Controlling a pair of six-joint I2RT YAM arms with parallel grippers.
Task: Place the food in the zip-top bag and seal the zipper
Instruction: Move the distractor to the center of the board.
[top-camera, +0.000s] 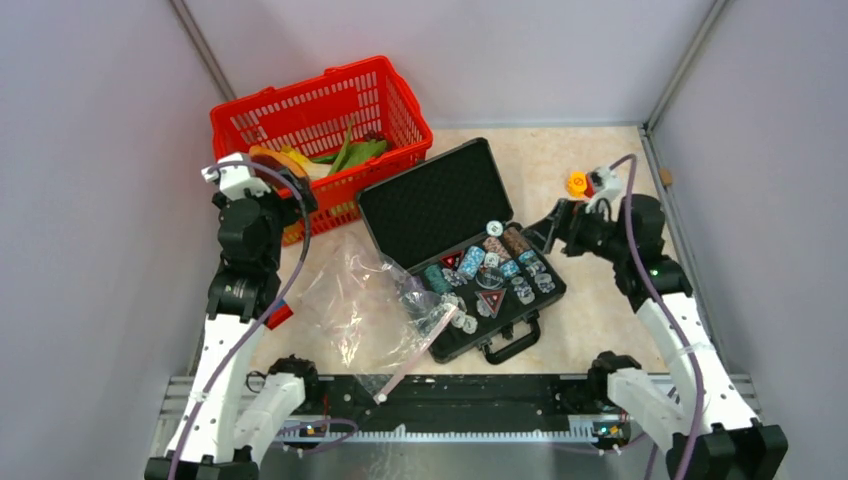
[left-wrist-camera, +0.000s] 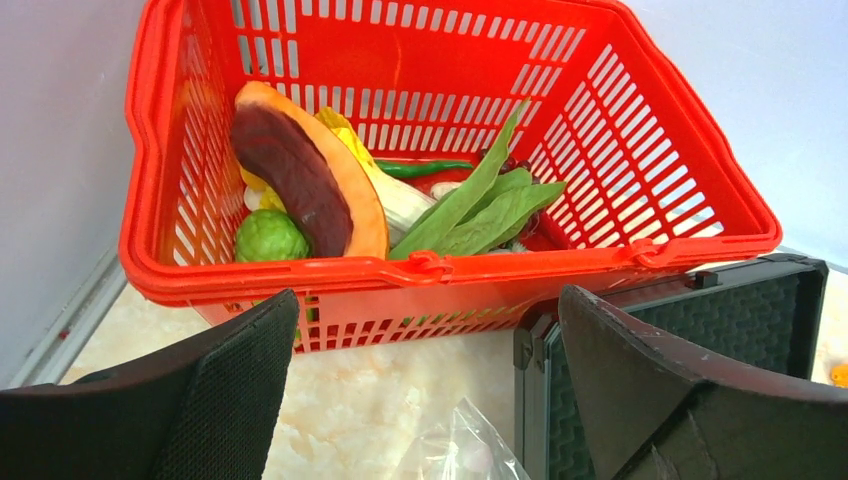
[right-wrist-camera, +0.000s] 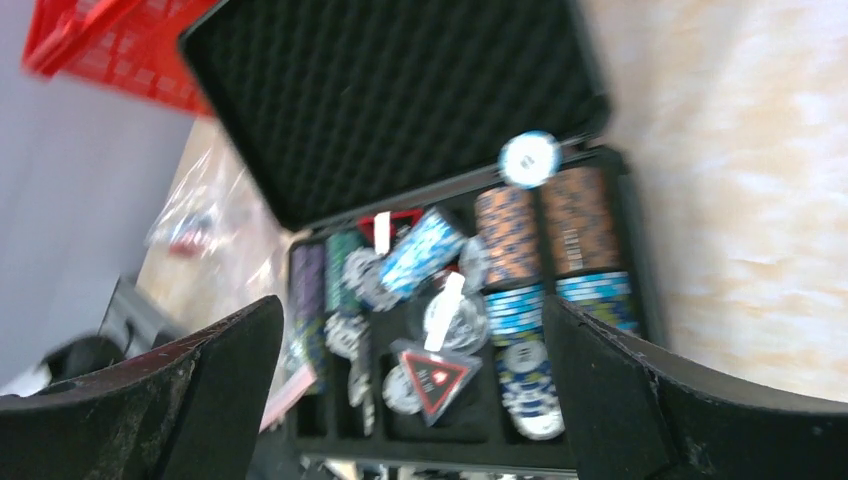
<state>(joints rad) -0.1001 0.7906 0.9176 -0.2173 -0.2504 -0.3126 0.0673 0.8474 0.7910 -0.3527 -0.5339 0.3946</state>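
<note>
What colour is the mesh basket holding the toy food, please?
Bright red basket, clearest in the left wrist view.

Left gripper (left-wrist-camera: 428, 300) spread wide, empty, right gripper (right-wrist-camera: 412, 305) likewise, both arms extended forward

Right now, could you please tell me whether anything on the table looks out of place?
Yes. A few poker chips lie loose in the open black case, not in rows like the rest. The zip-top bag lies crumpled, its edge overlapping the case's near-left corner.
</note>
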